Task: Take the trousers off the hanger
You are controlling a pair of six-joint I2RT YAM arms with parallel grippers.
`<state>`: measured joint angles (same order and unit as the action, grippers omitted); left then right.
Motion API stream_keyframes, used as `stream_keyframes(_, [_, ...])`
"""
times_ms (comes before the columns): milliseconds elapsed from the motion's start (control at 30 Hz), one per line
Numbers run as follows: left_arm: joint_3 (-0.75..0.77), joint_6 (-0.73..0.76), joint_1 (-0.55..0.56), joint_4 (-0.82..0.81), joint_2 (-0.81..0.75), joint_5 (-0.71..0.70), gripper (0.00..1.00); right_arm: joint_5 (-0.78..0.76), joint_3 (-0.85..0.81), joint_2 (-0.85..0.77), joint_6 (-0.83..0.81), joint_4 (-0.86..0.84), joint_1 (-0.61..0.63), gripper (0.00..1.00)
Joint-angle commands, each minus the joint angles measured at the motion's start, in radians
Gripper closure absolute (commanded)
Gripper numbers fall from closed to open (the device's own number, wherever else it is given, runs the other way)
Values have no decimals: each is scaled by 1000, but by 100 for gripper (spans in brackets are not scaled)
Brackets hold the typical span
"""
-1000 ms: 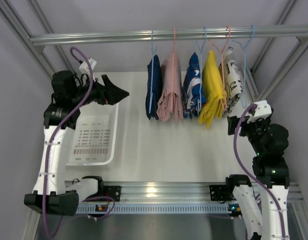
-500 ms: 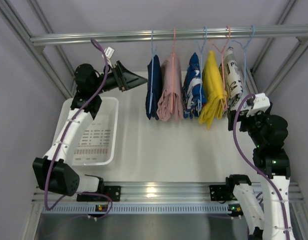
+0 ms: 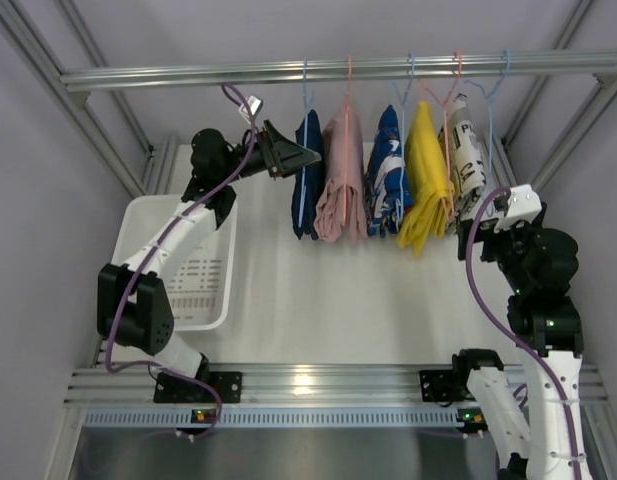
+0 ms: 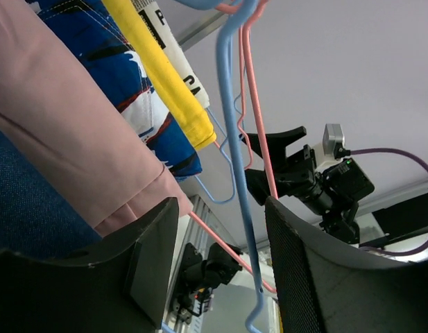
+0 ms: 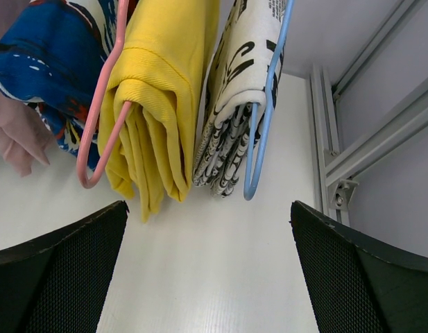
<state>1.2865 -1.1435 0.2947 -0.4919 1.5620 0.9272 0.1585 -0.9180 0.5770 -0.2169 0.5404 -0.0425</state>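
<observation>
Our left gripper [image 4: 219, 202] has its fingers [image 4: 152, 253] partly apart and closed on nothing. A blue hanger [image 4: 231, 139] and a pink hanger [image 4: 261, 132] show in the gap between them. Right against the outside of one finger we see the navy trousers [image 4: 23, 222], and just beyond them the pink trousers [image 4: 68, 125]. Both are draped over hangers on the rail [image 3: 188, 73]. Our right gripper [image 5: 207, 205] holds its fingers [image 5: 68, 263] wide, gripping nothing. Ahead of them hang a yellow garment [image 5: 158, 83] and a black-and-white printed cloth [image 5: 231, 104]. Well behind the left fingers sits a white basket [image 3: 148, 225].
</observation>
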Motion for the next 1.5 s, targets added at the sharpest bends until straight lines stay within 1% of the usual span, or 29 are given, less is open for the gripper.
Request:
stream_keyframes(0, [39,-131,6,-178,26,10,43,1,-35,-8,-15,-2,-13,1])
stream_keyframes(67, [42,-209,6,-242,49,28,48,1,-30,-11,-16,0,-13,1])
stream_keyframes(200, [65,-289,6,-299,75,76,55,-1,-16,-20,-22,-3,-14,0])
stream_keyframes(300, [59,-321,6,-329,72,90,55,1,-4,-29,-22,-5,-13,0])
stream_keyframes(367, [56,-320,6,-321,61,90,56,4,2,-37,-22,-8,-14,0])
stream_keyframes(433, [56,-305,6,-286,50,91,60,4,8,-37,-22,-10,-14,1])
stream_keyframes(533, [56,-279,6,-238,43,96,61,4,11,-39,-24,-14,-14,1])
stream_keyframes(633, [59,-259,6,-205,38,96,66,4,14,-40,-24,-19,-13,1])
stream_keyframes(667, [56,-260,6,-201,38,93,71,6,15,-39,-24,-19,-13,0])
stream_keyframes(733, [54,-262,6,-197,36,87,77,4,18,-40,-22,-22,-14,1])
stream_keyframes(767, [56,-266,6,-203,35,85,88,6,19,-42,-22,-23,-14,0])
stream_keyframes(867, [59,-274,6,-211,26,84,99,6,21,-42,-21,-20,-13,0])
stream_keyframes(1033, [66,-326,6,-264,-6,75,100,6,24,-42,-21,-22,-13,0])
stream_keyframes(1133, [76,-325,6,-258,-39,59,100,7,27,-43,-19,-25,-13,1])
stream_keyframes(1467, [166,-190,40,-126,-120,7,100,13,31,-35,-9,-36,-13,1])
